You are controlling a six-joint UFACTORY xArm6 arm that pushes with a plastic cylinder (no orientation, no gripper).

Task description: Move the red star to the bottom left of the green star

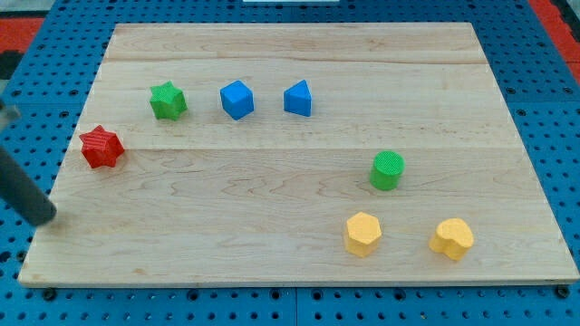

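Red star (101,148) already sits approx 7 o'clock of green star (168,100); my tip (43,217), a bare rod w/ no pincer to clench, at 7 o'clock of red, needs only gentle nudges.

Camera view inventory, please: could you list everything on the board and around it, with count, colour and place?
red star: one, red, near the board's left edge, below and left of the green star
green star: one, green, upper left of the board
blue cube: one, blue, right of the green star, in the same row
blue wedge-like block: one, blue, right of the blue cube
green cylinder: one, green, right of centre
yellow blocks: two, yellow, side by side near the view's bottom right; the left looks hexagonal, the right heart-like
wooden board: one, pale wood, fills most of the view
pegboard base: one, blue, perforated, around the board
my tip: one dark rod, at the board's left edge, below and left of the red star, apart from it
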